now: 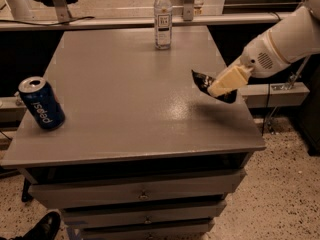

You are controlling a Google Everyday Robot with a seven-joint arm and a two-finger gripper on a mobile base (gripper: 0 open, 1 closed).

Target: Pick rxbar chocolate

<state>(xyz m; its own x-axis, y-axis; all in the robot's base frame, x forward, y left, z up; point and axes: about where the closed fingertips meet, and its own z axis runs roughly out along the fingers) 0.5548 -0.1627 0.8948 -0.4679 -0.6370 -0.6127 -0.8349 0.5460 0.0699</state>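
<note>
"So where is the gripper [215, 90] right now?"

"Over the right edge of the tabletop [125, 109], about halfway between the far and near corners. The white arm [285, 41] reaches in from the right side and slopes down toward it."

"And what is it doing?"

"It is clenched on the rxbar chocolate [202, 80]. The cream-coloured fingers [229, 79] pinch the black wrapper across its middle, so one dark end sticks out toward the centre of the tabletop and the other shows just below the fingers."

"Is the bar lying flat?"

"No, it is tilted, and it looks raised off the surface. A dark shadow sits on the grey top right under it."

"What else is on there?"

"Two things, both well apart from the bar. A blue Pepsi can [41, 104] stands near the left edge, close to the near-left corner, leaning a little. A clear water bottle [163, 18] stands upright at the far edge, roughly in the middle of it."

"Anything below?"

"Drawers [140, 194] with small knobs under the tabletop, and a dark shoe [45, 227] on the speckled floor by the near-left corner."
</note>
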